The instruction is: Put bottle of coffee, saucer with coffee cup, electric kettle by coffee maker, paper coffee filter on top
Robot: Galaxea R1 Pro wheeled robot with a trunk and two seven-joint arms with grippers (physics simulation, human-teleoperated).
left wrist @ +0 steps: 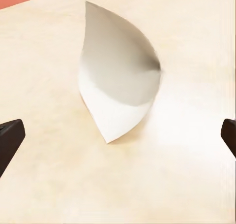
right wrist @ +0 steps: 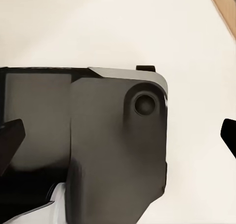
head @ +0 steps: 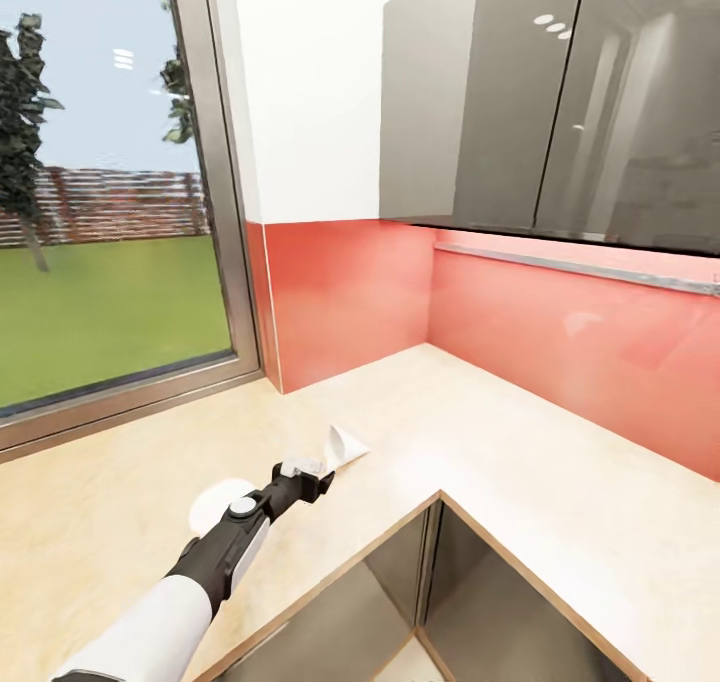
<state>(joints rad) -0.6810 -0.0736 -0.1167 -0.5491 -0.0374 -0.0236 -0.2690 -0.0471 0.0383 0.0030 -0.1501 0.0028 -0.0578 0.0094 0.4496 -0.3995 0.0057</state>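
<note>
The left end effector (head: pixel 322 481) hovers spread wide, grasping nothing, just short of the paper coffee filter (head: pixel 345 446) (lying on its side) near the countertop's (head: pixel 520 462) inner front corner.

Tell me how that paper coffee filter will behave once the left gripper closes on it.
The paper coffee filter looks thin and curled, so it will probably crumple rather than resist. It likely weighs almost nothing and may slide on the smooth countertop. The left gripper is open, fingertips apart.

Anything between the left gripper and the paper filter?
Nothing: the left wrist view shows bare counter between the open left gripper and the paper coffee filter.
</note>
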